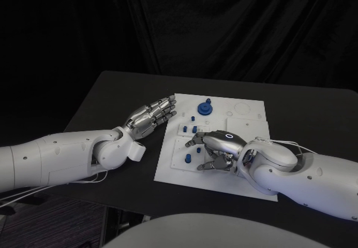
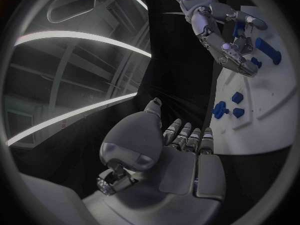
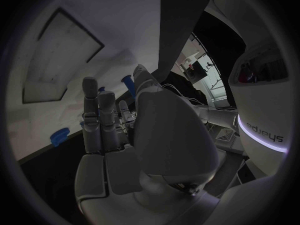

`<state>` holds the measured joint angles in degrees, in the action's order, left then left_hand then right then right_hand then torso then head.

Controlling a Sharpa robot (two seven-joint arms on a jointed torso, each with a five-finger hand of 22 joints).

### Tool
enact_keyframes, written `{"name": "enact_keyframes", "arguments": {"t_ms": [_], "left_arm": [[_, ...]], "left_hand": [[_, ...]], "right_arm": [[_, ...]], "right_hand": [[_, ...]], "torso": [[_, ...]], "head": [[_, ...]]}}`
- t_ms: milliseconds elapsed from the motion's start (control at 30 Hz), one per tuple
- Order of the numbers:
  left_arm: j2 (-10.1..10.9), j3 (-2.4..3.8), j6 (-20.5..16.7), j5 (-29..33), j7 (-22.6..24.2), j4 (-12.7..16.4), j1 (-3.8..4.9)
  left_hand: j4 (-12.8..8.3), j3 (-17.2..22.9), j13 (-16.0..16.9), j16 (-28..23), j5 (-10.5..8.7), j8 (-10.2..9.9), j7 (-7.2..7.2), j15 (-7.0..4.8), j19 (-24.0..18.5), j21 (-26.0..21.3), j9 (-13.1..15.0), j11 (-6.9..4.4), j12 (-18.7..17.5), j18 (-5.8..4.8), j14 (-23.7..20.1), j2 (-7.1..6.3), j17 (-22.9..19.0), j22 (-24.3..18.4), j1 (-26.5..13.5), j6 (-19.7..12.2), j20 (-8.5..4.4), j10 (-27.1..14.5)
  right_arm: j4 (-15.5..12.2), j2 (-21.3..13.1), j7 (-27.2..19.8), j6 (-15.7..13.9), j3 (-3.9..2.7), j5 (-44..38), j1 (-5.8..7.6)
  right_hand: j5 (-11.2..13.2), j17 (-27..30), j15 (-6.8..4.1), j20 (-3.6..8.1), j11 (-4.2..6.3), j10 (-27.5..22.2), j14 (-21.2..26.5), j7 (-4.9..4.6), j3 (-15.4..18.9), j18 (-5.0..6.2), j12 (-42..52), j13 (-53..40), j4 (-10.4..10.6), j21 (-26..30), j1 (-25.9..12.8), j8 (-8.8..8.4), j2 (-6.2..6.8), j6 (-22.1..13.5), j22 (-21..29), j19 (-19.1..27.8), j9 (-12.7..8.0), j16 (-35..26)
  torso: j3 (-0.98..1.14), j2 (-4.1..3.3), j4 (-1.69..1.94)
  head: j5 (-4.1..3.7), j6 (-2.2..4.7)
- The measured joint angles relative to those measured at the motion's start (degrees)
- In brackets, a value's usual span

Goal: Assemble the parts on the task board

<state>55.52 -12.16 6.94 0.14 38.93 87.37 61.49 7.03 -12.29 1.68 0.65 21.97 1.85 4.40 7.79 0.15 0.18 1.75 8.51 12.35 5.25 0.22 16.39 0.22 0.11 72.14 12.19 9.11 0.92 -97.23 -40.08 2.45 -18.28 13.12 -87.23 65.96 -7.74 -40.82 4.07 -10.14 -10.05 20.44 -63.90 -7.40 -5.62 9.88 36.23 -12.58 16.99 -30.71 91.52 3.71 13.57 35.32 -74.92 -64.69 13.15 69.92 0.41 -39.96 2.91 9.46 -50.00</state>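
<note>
Right hand (image 1: 216, 150) is hovering well above the task board (image 1: 250, 116), fingers curled over the small blue parts near the board's centre-left. It's part open, not touching any of them and holding nothing.

Left hand (image 1: 151, 116) is hovering just off the board's 9 o'clock edge, fingers apart and extended, holding nothing.

Parts: a round blue gear-like piece (image 1: 205, 108) is standing seated at about 11 o'clock on the board. Several small blue pegs (image 1: 192, 128) are standing upright between it and the right hand, more (image 1: 190, 155) just at that hand's 9 o'clock side.

Step in hand, my read: moving the empty right hand above the board. Most parts are looking seated.

Next move is calling for a confirmed pinch. The left hand isn't touching the board.
</note>
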Motion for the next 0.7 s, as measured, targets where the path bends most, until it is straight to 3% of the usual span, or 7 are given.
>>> {"name": "enact_keyframes", "arguments": {"t_ms": [100, 233, 400, 500, 567, 667, 700], "left_arm": [[0.18, 0.00, -0.02, 0.00, 0.00, 0.06, -0.01], [0.28, 0.00, -0.05, 0.00, 0.00, 0.08, -0.02], [0.43, 0.00, -0.10, 0.01, 0.00, 0.19, -0.03], [0.50, 0.00, -0.16, 0.01, 0.00, 0.19, -0.04], [0.50, 0.00, -0.23, 0.01, 0.00, 0.20, -0.04], [0.47, 0.00, -0.49, 0.01, 0.00, 0.21, -0.04], [0.45, 0.00, -0.61, 0.01, 0.00, 0.23, -0.04]], "left_hand": [[0.00, 0.00, 0.00, 0.00, 0.00, 0.00, 0.00, 0.00, 0.00, 0.00, 0.00, 0.00, 0.00, 0.00, 0.00, 0.00, 0.00, 0.00, 0.00, 0.00, 0.00, 0.00], [0.00, 0.00, 0.00, 0.00, 0.00, 0.00, 0.00, 0.00, 0.00, 0.00, 0.00, 0.00, 0.00, 0.00, 0.00, 0.00, 0.00, 0.00, 0.00, 0.00, 0.00, 0.00], [0.00, 0.00, 0.00, 0.00, 0.00, 0.00, 0.00, 0.00, 0.00, 0.00, 0.00, 0.00, 0.00, 0.00, 0.00, 0.00, 0.00, 0.00, 0.00, 0.00, 0.00, 0.00], [0.00, 0.00, 0.00, 0.00, 0.00, 0.00, 0.00, 0.00, 0.00, 0.00, 0.00, 0.00, 0.00, 0.00, 0.00, 0.00, 0.00, 0.00, 0.00, 0.00, 0.00, 0.00], [0.00, 0.00, 0.00, 0.00, 0.00, 0.00, 0.00, 0.00, 0.00, 0.00, 0.00, 0.00, 0.00, 0.00, 0.00, 0.00, 0.00, 0.00, 0.00, 0.00, 0.00, 0.00], [0.31, -0.22, 0.00, 0.00, 0.00, 0.00, 0.51, -0.23, -0.16, 0.00, 0.00, 0.00, 0.08, 0.01, -0.23, 0.00, 0.00, 0.00, 0.00, 0.51, -0.32, 0.00], [0.59, -0.24, 0.00, 0.00, 0.00, 0.00, 0.74, -0.67, -0.13, 0.00, 0.01, -0.13, 0.49, 0.00, -0.23, 0.00, 0.00, 0.00, 0.00, 0.74, -1.16, 0.13]], "right_arm": [[-2.27, -2.71, -0.74, -2.16, -0.17, 0.60, 1.26], [-4.97, -6.33, -2.01, -4.86, -0.49, 2.98, 4.41], [-7.88, -11.76, -3.36, -6.79, -0.40, 7.66, 8.22], [-8.82, -14.83, -3.86, -7.36, 0.07, 10.15, 9.37], [-9.05, -16.32, -3.94, -7.47, 0.40, 11.38, 9.66], [-9.17, -18.63, -3.81, -7.38, 0.81, 12.95, 9.88], [-9.16, -19.22, -3.68, -7.28, 0.87, 13.33, 9.88]], "right_hand": [[-1.62, 0.20, 0.00, 0.13, 0.34, -0.52, 0.00, 0.62, -0.36, 0.00, 1.29, 0.11, -0.14, -0.62, 1.33, 0.00, -0.50, -0.73, 0.00, -0.14, -0.63, 0.09], [-5.46, 0.09, -0.43, 0.73, 0.33, -0.92, -0.44, 0.81, -1.65, -0.01, 3.33, 0.33, -0.36, -2.08, 3.84, 0.39, -2.00, -0.10, 0.00, -0.73, -1.00, 0.45], [-7.69, 0.77, -0.44, 0.73, 0.68, 0.32, -0.44, -0.30, -3.01, -0.01, 5.99, 0.34, -1.25, -2.76, 5.82, 1.40, -3.97, 2.87, 0.00, -0.73, -0.76, 0.45], [-9.58, 0.69, -0.43, 0.98, 1.27, 5.38, -0.44, -0.74, -4.10, -0.01, 9.70, -0.56, -2.34, -4.74, 7.24, 2.52, -4.68, 4.79, 0.00, -1.30, -0.68, 0.86], [-9.76, 0.73, -0.56, 0.97, 1.81, 11.10, -0.56, -1.56, -4.48, -0.02, 13.53, -1.80, -2.19, -5.81, 6.97, 3.79, -4.97, 7.12, 0.00, -1.39, -0.32, 0.86], [-8.76, 0.84, -2.18, 2.14, 4.32, 18.39, -1.64, -2.11, -4.79, -0.02, 20.89, -5.11, -1.88, -7.06, 5.78, 6.75, -6.16, 10.95, 0.01, -2.02, 0.71, 0.86], [-8.33, 1.32, -2.48, 2.53, 4.84, 20.06, -1.67, -2.02, -4.94, -0.01, 22.91, -6.17, -1.70, -7.05, 5.28, 7.63, -6.44, 11.82, 0.01, -1.96, 1.05, 0.76]], "torso": [[0.01, 0.00, 0.00], [0.02, 0.00, 0.01], [0.03, 0.03, 0.01], [0.02, 0.07, 0.00], [0.02, 0.07, -0.02], [-0.02, 0.09, -0.09], [-0.04, 0.10, -0.12]], "head": [[-0.42, 0.00], [-1.29, 0.00], [-2.89, -0.01], [-4.48, -0.01], [-5.29, -0.01], [-6.22, -0.02], [-6.47, -0.02]]}}
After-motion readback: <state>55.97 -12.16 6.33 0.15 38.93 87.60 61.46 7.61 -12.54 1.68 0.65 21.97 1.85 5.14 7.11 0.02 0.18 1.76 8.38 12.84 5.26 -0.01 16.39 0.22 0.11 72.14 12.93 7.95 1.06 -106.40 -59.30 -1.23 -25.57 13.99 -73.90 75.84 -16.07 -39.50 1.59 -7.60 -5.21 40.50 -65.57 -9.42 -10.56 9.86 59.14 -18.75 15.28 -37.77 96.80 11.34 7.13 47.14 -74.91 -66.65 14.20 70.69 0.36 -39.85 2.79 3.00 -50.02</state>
